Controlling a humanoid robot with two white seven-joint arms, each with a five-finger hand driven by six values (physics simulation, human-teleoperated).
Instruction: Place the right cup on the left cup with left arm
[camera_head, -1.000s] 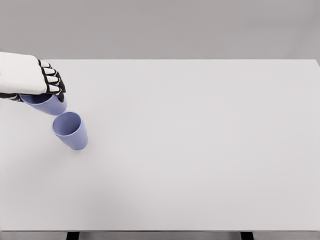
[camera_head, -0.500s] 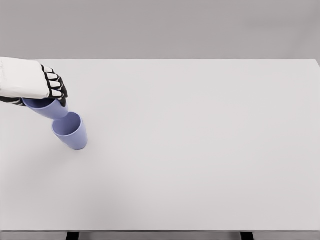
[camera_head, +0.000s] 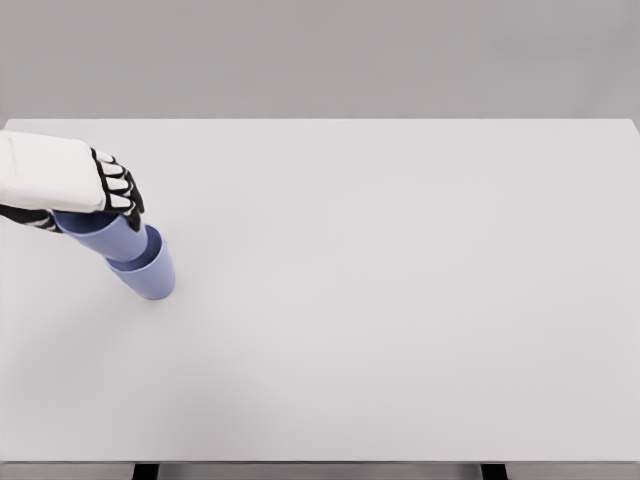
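A lavender-blue cup (camera_head: 150, 278) stands upright on the white table (camera_head: 400, 300) at the left. My left hand (camera_head: 112, 200) comes in from the left edge and is shut on a second cup (camera_head: 103, 237) of the same colour. That held cup is tilted, with its bottom end over the mouth of the standing cup and overlapping its rim. My white hand hides the held cup's upper part. The right arm does not show.
The table's front edge runs along the bottom of the view, with two dark legs (camera_head: 146, 471) below it. A grey wall lies behind the far edge.
My left hand has carried the held cup down and to the right, from beside the standing cup to over its mouth. The standing cup has stayed where it was.
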